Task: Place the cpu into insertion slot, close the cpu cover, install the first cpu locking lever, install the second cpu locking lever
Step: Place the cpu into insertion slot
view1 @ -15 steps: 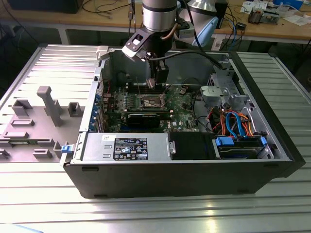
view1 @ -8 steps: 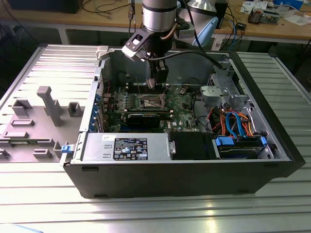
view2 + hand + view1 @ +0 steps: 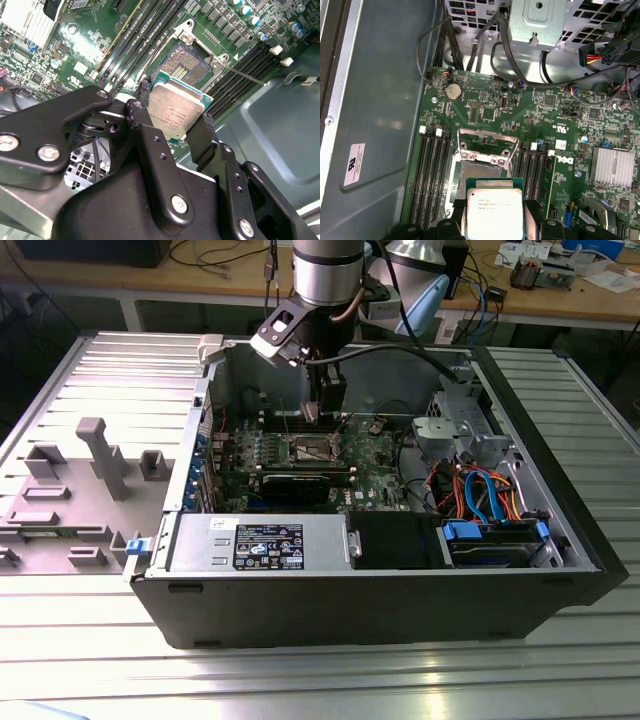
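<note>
My gripper (image 3: pixel 314 412) hangs inside the open computer case (image 3: pixel 400 590), shut on the cpu (image 3: pixel 175 107). The cpu is a small square chip with a silver-grey top, and a black finger (image 3: pixel 201 136) presses on each of two opposite edges. In the first wrist view the cpu (image 3: pixel 494 210) sits just above and partly in front of the insertion slot (image 3: pixel 481 171). The insertion slot (image 3: pixel 186 61) shows its brownish contact field uncovered. The cpu cover (image 3: pixel 485 145), a silver frame, stands swung open at the slot's far edge. A thin lever rod (image 3: pixel 245 76) sticks out beside the socket.
Black memory slots (image 3: pixel 434 175) flank the socket on both sides. A long black card (image 3: pixel 300 483) lies in front of it, with a power supply (image 3: pixel 260 540) nearer still. A drive cage (image 3: pixel 460 430) and coloured cables (image 3: pixel 480 490) crowd the exterior view's right.
</note>
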Available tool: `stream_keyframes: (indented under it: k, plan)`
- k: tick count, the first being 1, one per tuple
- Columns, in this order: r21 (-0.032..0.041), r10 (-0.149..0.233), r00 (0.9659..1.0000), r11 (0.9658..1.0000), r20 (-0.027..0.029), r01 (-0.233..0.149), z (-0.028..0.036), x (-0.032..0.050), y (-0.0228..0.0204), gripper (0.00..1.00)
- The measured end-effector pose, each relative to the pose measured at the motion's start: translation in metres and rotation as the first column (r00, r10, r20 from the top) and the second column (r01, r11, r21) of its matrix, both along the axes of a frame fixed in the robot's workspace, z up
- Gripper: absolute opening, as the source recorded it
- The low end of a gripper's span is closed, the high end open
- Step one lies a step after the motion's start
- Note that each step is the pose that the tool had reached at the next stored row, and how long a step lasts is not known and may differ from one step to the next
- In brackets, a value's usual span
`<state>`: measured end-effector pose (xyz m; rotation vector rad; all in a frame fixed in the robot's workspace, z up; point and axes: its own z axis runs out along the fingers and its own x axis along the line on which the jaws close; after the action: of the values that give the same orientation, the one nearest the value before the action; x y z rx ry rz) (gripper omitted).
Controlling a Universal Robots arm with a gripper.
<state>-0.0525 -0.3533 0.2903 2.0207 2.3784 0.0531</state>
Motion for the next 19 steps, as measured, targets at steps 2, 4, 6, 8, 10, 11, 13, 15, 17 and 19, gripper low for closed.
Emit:
stream_keyframes:
  k: [2, 4, 6, 8, 10, 11, 13, 15, 17, 19]
  plan:
    - [-0.0002, -0.003, 1.0000, 1.0000, 0.0000, 0.003, 0.0000, 0.0000, 0.0000, 0.55]
    - [-0.0004, -0.006, 1.0000, 1.0000, 0.0000, 0.006, -0.0001, 0.0000, 0.0000, 0.55]
    - [-0.0006, -0.008, 1.0000, 1.0000, 0.0000, 0.008, -0.0001, 0.0000, 0.0000, 0.55]
    - [-0.0006, -0.011, 0.9999, 0.9999, 0.0000, 0.011, -0.0002, 0.0000, 0.0000, 0.55]
    - [-0.0008, -0.013, 0.9999, 0.9999, 0.0000, 0.013, -0.0003, 0.0000, 0.0000, 0.55]
    - [-0.0009, -0.015, 0.9999, 0.9999, 0.0000, 0.015, -0.0003, 0.0000, 0.0000, 0.55]
    - [-0.0012, -0.017, 0.9999, 0.9999, 0.0000, 0.017, -0.0003, 0.0000, 0.0000, 0.55]
    - [-0.0013, -0.019, 0.9998, 0.9998, 0.0000, 0.019, -0.0004, 0.0000, 0.0000, 0.55]
    - [-0.0016, -0.021, 0.9998, 0.9998, 0.0000, 0.021, -0.0005, 0.0000, 0.0000, 0.55]
    - [-0.0019, -0.023, 0.9997, 0.9997, 0.0000, 0.023, -0.0005, 0.0000, 0.0000, 0.55]
